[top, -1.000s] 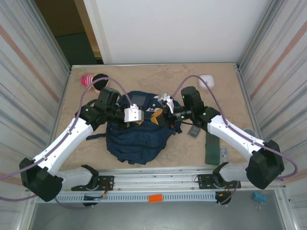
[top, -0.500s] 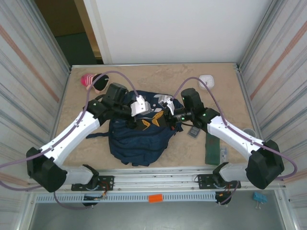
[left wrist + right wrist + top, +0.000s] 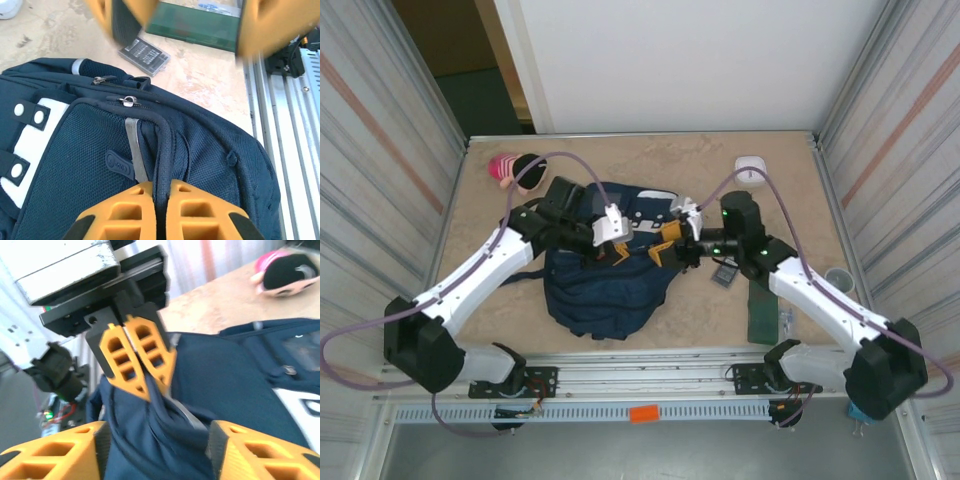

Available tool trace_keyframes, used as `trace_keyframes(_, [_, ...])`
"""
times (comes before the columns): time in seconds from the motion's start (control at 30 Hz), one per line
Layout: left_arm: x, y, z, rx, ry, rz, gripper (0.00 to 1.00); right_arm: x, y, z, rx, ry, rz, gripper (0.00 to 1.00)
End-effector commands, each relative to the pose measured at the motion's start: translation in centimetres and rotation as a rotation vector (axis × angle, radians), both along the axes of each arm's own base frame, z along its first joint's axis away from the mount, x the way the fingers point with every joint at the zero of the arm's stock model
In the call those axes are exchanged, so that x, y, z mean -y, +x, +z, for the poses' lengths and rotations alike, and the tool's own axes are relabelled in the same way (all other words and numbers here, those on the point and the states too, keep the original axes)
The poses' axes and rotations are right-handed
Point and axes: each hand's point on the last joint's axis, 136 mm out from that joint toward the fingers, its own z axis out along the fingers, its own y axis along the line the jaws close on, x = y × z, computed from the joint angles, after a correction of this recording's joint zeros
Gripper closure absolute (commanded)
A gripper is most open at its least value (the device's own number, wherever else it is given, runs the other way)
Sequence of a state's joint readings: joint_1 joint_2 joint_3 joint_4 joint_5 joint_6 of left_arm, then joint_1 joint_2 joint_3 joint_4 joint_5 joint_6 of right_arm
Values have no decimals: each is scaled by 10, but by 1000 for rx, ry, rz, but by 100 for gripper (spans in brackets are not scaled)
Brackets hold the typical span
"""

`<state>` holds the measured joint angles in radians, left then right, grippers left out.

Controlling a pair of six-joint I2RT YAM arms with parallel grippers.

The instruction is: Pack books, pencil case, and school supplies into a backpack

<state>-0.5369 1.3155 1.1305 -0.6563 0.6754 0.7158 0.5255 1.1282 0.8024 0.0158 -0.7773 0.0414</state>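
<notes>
Top external view: both arms meet over the large navy-blue fabric backpack (image 3: 605,295) at mid-table.
From above, the left gripper (image 3: 617,252) and right gripper (image 3: 663,250) nearly face each other over the bag's upper part. A dark grey rectangular calculator (image 3: 724,273) lies just beside the bag's right edge, and a thin dark green pencil case lies nearer the front rail. Left wrist view: the left gripper's jaws are pinched tight on a raised piping seam of the backpack, and the calculator and green pencil case lie on the tan tabletop (image 3: 210,65) beyond. Right wrist view: its own orange jaws stand wide apart over bunched blue fabric, gripping nothing, while the left gripper opposite clamps a fold.
</notes>
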Motion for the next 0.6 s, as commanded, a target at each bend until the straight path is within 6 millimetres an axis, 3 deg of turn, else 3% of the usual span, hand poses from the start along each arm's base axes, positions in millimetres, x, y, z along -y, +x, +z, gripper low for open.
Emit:
trace_keyframes(0.0, [1, -7, 43, 186, -174, -56, 100, 29, 18, -23, -139, 12, -143, 36])
trace_keyframes(0.1, [-2, -17, 51, 194, -223, -107, 100, 46, 26, -52, -280, 26, -188, 36])
trace_keyframes(0.17, [-3, -23, 55, 174, -247, -145, 100, 48, 28, -63, -339, 35, -182, 35])
trace_keyframes(0.37, [-3, -29, 61, 176, -277, -178, 100, 37, 42, -74, -397, 39, -146, 32])
trace_keyframes(0.57, [-3, -27, 63, 177, -276, -172, 100, 32, 62, -88, -418, 31, -124, 22])
